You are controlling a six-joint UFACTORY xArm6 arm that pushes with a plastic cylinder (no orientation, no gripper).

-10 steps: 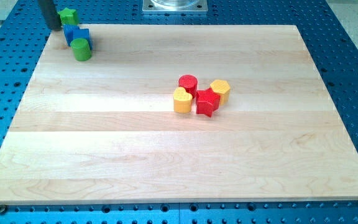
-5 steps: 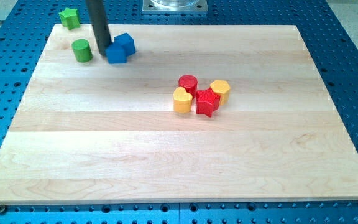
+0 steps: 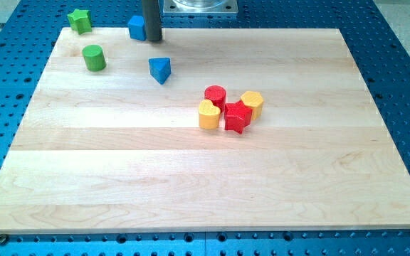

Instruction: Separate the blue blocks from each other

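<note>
Camera view: my tip, the lower end of a straight dark rod, stands at the far edge of the pale wooden counter, touching the right side of a blue cube-like block. The arm has no jaws, so nothing is held; the rod only presses against that block. A second blue block, wedge-shaped with a pointed corner, lies nearer and slightly right, clear of the first and of the rod. A green star-shaped block sits at the far left corner, with a green cylinder nearer, apart from it. Around the counter's middle, four blocks huddle touching: a red cylinder, a yellow heart-like block, a red star-like block and a yellow hexagonal block.
</note>
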